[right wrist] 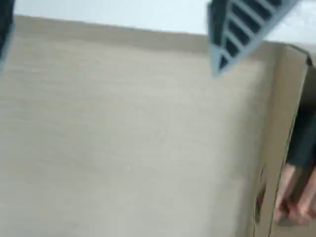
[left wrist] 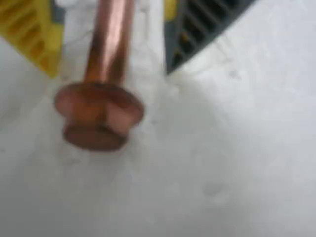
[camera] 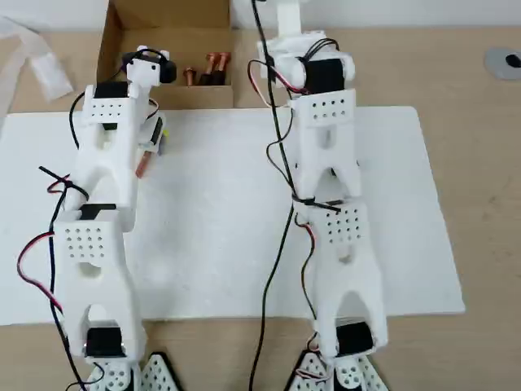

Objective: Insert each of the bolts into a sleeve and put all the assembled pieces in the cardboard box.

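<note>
Looks like a robotics lab bench: a wooden table (camera: 480,147) with a white mat (camera: 228,212). Over the mat are the plastic left arm (camera: 106,163) and right arm (camera: 326,147) with bare wires (camera: 263,318). A cardboard box (camera: 114,49) sits at the mat's far edge.

No lettering, label, number or sign is legible on anything here.

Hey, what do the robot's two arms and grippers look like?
Both the left arm and right arm are white plastic with perforated panels, black motors, and red and black cables. The left gripper has a yellow finger and a grey ribbed finger.
</note>
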`<act>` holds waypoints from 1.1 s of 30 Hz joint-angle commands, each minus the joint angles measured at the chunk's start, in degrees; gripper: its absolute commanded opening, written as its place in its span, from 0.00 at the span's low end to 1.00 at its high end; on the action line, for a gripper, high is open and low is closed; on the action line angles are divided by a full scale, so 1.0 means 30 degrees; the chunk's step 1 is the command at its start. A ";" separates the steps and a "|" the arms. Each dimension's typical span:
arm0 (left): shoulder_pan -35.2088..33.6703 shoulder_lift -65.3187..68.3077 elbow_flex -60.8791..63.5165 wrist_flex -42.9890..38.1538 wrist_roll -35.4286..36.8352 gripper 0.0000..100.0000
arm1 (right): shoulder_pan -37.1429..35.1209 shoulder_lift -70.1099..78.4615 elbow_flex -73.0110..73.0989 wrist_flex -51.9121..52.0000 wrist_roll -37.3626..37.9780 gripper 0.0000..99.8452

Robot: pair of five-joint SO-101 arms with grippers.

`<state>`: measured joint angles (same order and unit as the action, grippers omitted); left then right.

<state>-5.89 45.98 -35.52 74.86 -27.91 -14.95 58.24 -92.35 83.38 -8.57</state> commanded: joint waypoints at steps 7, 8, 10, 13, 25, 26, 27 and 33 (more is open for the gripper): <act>0.0293 0.1509 -0.1553 0.0205 0.0850 0.07 | 0.0278 -0.1744 -0.0923 0.5949 0.0088 0.32; 0.0293 0.1509 -0.1553 0.0293 0.0850 0.03 | 0.0308 -0.1744 -0.0923 0.6242 0.0088 0.32; 0.0264 0.1509 -0.1524 0.0410 0.0908 0.00 | 0.0425 -0.1802 -0.1011 0.6330 0.0117 0.32; 0.0176 0.1509 -0.1524 0.1377 0.0879 0.01 | 0.0806 -0.1861 -0.1040 0.6330 0.0147 0.32; -0.1143 0.0161 -0.4308 0.6740 0.0791 0.01 | 0.0952 -0.3941 -0.0864 0.6388 0.0615 0.32; -0.1260 -0.0454 -0.5363 0.7238 0.0615 0.01 | 0.0923 -0.4527 -0.0542 0.6418 0.1612 0.32; -0.1319 -0.1187 -0.6623 0.7853 0.0498 0.01 | 0.0806 -0.5143 0.0161 0.6418 0.2872 0.32; -0.1348 -0.6842 -0.8147 0.8586 0.2960 0.01 | 0.1714 -1.1355 0.8894 0.6418 0.6799 0.32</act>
<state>-9.32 36.75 -57.32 99.65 -23.52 -12.66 37.76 -77.93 101.41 9.10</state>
